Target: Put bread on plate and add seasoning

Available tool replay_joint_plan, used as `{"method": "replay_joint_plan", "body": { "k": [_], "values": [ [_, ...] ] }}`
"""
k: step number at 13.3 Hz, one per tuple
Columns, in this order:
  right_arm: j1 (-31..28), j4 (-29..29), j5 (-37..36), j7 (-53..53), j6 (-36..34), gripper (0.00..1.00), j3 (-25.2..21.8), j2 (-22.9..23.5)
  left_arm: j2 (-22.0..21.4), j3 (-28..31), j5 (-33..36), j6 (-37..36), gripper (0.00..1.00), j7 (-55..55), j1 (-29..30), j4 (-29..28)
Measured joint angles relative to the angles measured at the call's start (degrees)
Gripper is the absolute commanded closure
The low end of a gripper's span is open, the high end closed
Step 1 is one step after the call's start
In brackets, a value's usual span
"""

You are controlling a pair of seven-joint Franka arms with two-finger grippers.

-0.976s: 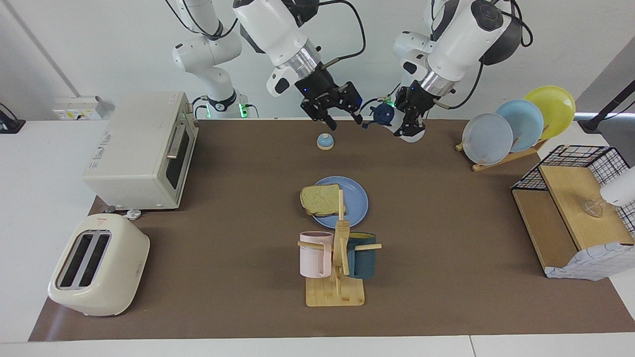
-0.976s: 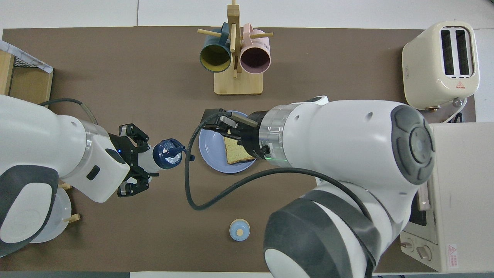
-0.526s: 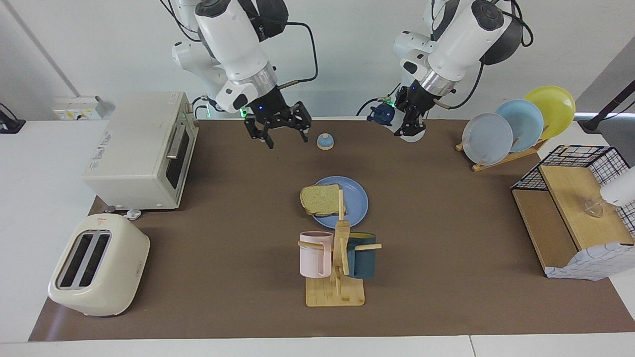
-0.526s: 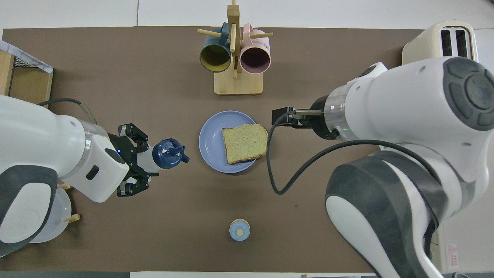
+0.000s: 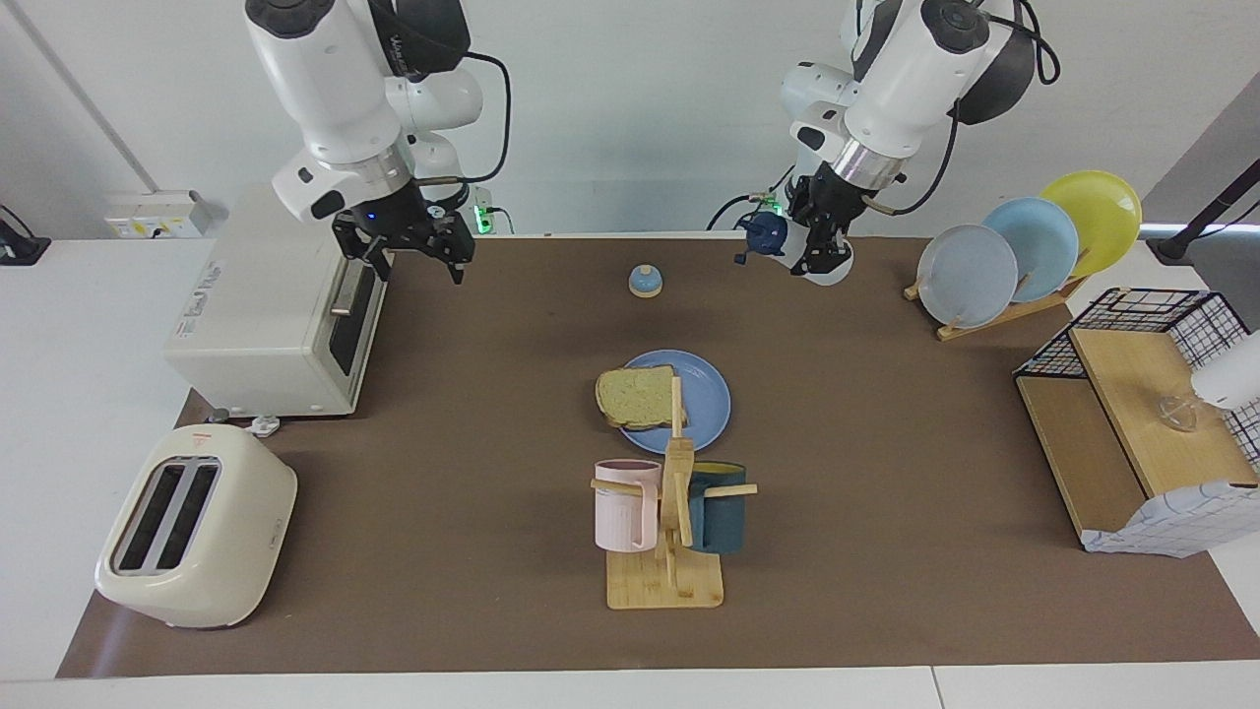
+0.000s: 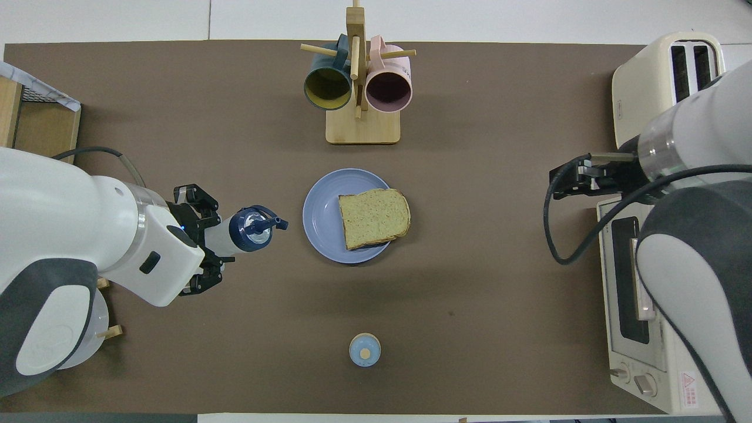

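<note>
**Overhead view: bottle gripped, bread plated**

The left gripper [image 6: 220, 244] pinches the bottle [image 6: 244, 231] by its body, held up beside the plate [image 6: 320, 220]. It looks light, smooth and likely squeezable. The bread [image 6: 373, 217] lies on the plate, overhanging its rim. The right gripper [image 5: 409, 251], spread and empty, hangs by the oven [image 5: 276, 300].

A matt brown mat [image 5: 886, 512] is seen to cover the table. The plate [image 5: 709, 404] looks matt and smooth, and the bread [image 5: 638, 397] on it shows a porous, rough crumb. The seasoning [image 6: 244, 230] is of translucent white plastic with a glossier dark blue cap. The mug rack [image 5: 674, 551] is of pale, unvarnished-looking wood. The toaster [image 5: 192, 527] has a smooth cream shell with a soft sheen.
</note>
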Motion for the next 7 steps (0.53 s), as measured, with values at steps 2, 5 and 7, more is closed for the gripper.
{"method": "replay_joint_plan", "body": {
  "k": [2, 5, 7],
  "values": [
    [-0.17, 1.3, -0.94, -1.7, -0.82, 0.0, -1.29, 0.35, 0.06, -1.13, 2.84, 0.64, 1.0, -1.64, -0.02, 0.0],
    [-0.71, 2.32, -1.42, -4.17, -1.62, 0.0, -1.74, 1.09, 1.75, -3.94, 6.73, 1.24, 1.0, -5.26, -0.08, 0.11],
    [-1.91, 2.35, -1.51, -8.52, -3.88, 0.0, -1.93, 1.12, 3.06, -5.43, 8.97, 1.79, 1.0, -6.65, -0.12, 0.31]
  ]
}}
